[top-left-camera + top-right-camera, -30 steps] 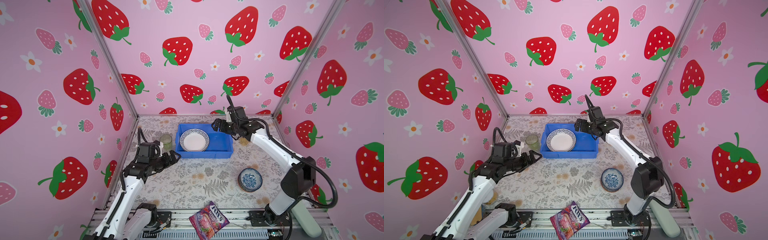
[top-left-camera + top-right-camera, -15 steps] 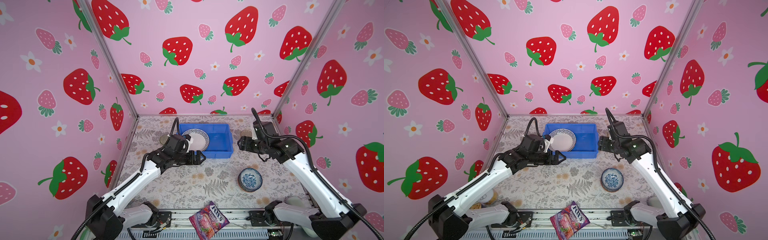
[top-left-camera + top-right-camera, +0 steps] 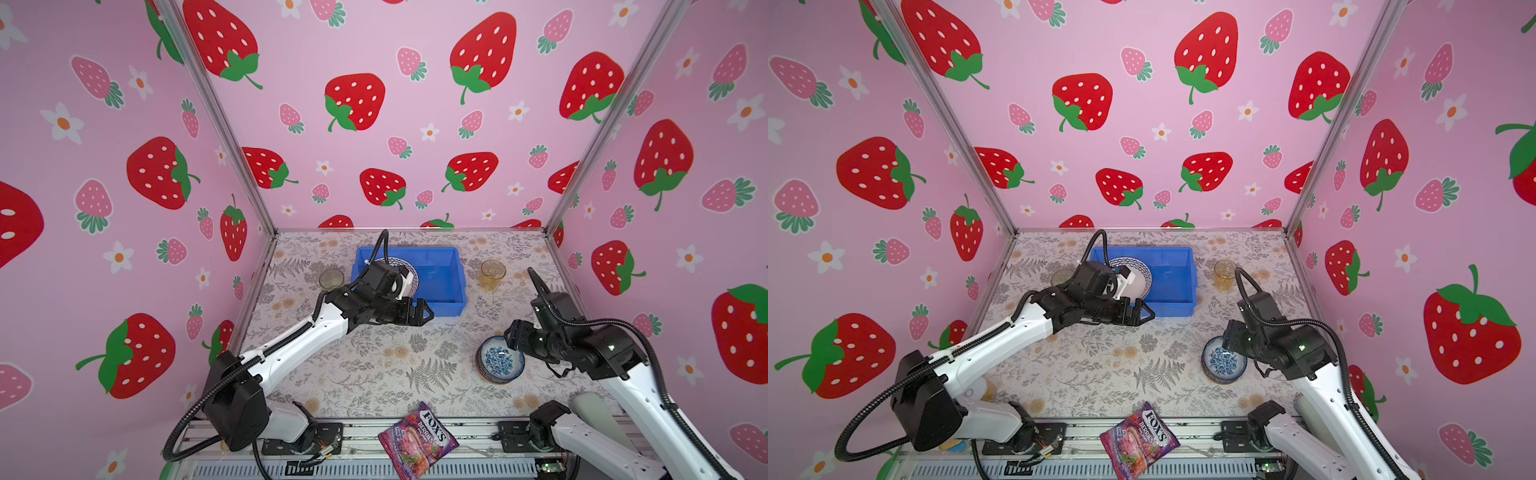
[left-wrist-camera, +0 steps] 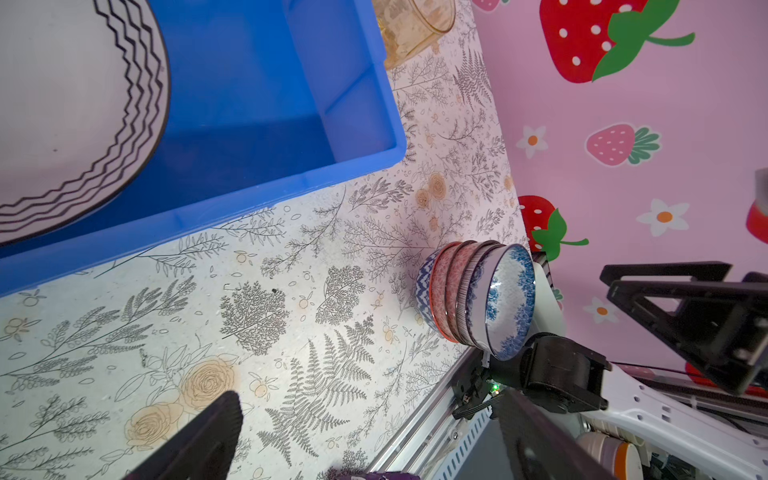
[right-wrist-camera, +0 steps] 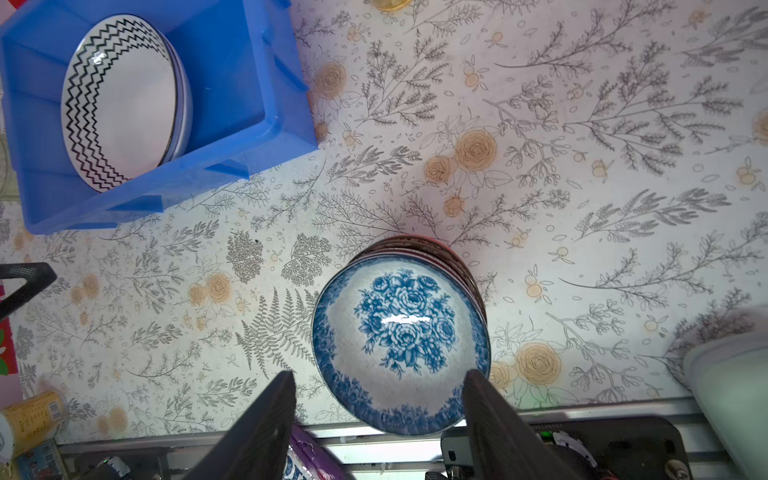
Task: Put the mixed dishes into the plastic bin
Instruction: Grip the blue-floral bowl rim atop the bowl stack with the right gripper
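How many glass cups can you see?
2. The green glass stands left of the blue bin, the amber glass right of it. Others may be hidden.

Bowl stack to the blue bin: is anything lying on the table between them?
No. In the right wrist view the stretch between the bowl stack and the blue bin is bare floral table cover; both top views agree.

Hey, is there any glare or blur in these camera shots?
Right wrist view: a white glare streak on the top blue bowl, and a blurred pale shape at the frame edge. Both top views: soft, even light, only faint shadows.
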